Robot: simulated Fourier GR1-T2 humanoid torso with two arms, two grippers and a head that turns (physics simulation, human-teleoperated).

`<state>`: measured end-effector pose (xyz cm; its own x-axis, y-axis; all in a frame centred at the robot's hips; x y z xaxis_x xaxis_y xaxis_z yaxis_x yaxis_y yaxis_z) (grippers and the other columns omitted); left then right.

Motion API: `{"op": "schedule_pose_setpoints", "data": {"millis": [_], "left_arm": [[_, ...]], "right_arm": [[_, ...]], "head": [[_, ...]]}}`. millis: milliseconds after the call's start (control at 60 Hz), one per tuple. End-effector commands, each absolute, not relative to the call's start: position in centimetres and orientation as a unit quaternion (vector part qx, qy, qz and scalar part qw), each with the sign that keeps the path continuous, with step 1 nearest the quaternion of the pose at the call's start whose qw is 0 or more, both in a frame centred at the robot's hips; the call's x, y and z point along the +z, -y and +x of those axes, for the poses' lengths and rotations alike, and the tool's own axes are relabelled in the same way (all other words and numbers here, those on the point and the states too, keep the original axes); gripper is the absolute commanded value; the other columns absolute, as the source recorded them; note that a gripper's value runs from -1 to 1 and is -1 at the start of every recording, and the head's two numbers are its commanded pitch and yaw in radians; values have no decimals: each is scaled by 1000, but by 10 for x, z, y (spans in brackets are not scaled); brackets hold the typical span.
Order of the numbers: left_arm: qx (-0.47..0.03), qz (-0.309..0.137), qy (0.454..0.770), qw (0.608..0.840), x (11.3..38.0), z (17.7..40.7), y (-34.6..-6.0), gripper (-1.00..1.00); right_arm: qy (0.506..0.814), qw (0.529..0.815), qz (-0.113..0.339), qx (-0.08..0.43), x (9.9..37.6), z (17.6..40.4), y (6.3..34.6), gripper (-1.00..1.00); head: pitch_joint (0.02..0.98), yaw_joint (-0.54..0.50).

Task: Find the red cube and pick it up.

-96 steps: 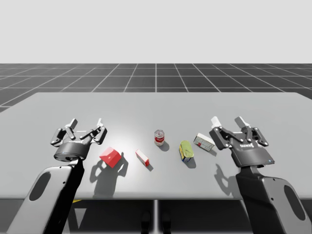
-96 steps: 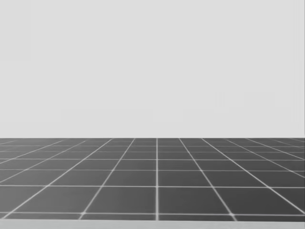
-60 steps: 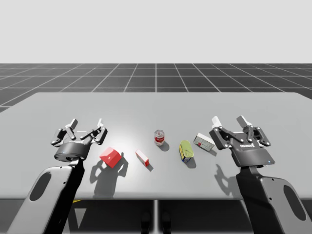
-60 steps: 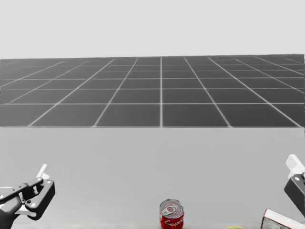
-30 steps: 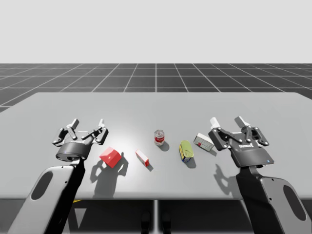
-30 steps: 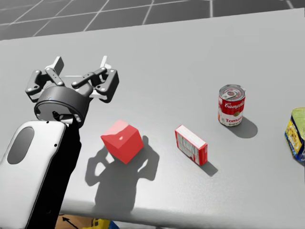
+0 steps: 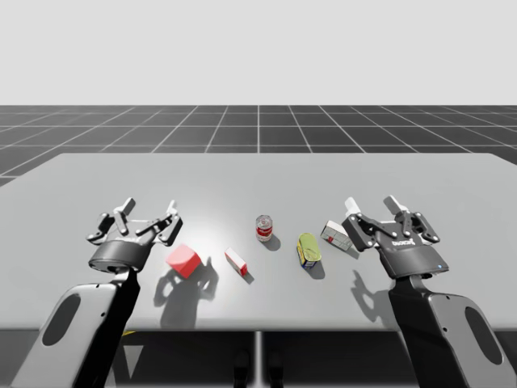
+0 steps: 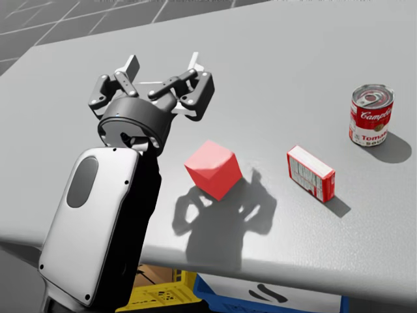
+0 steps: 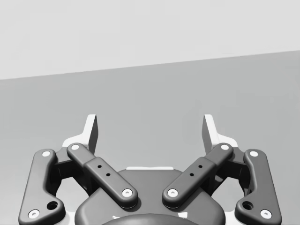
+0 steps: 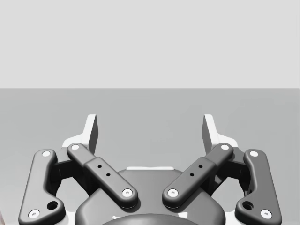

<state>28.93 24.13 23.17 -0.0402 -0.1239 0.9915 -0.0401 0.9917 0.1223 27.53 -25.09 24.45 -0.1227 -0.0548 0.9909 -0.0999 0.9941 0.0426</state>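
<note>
The red cube [image 8: 213, 169] sits on the tabletop [image 8: 293, 78], untouched. Just beside it hovers my left gripper [image 8: 162, 68], jaws spread open and empty. On the cube's other side lie a small red box [image 8: 311, 173], then a red can [image 8: 371, 115]. Well apart from the cube, my right gripper [image 7: 372, 206] also has its jaws open.

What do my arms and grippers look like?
My left arm and right arm have grey shells with a dark oval inset. The left gripper and right gripper have round dark bases, black link bars with pale rivets, and white-tipped fingers.
</note>
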Motion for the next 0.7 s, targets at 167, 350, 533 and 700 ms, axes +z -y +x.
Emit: {"op": "schedule_pose_setpoints", "data": {"millis": [167,350,533,700], "left_arm": [[-94,-14,698,710,241,243,-232,-1000],[-136,-58,667,730,229,210,-246,-1000],[-166,-54,642,747,201,187,-266,-1000],[-160,-69,610,773,167,182,-275,-1000]], "right_arm": [[749,661,49,16,244,275,252,-1000],[750,659,48,11,244,275,252,-1000],[750,660,48,7,245,275,252,-1000],[752,658,46,4,245,275,252,-1000]], "head": [[884,379],[881,379],[881,379],[880,379]]}}
